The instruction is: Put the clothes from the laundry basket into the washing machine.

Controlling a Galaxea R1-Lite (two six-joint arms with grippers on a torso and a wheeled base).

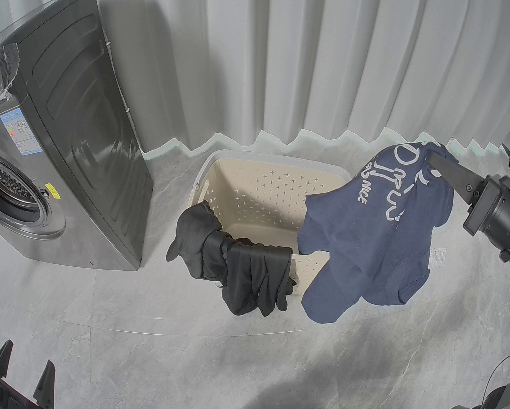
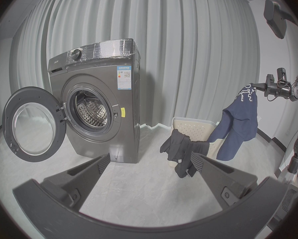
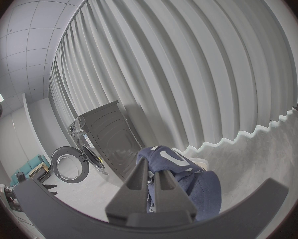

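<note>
Hanging lengthwise from the clamped right fingers (image 1: 453, 174), the navy shirt (image 1: 380, 228) has the washing machine drum (image 1: 5, 186) at nine o'clock. Empty, open left fingers (image 1: 46, 384) sit nearer it.

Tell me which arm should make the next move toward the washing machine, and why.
Right. The right gripper is shut on the navy shirt, held up beside the laundry basket. The left gripper is open and empty, well above the floor. The washing machine door stands open.
</note>
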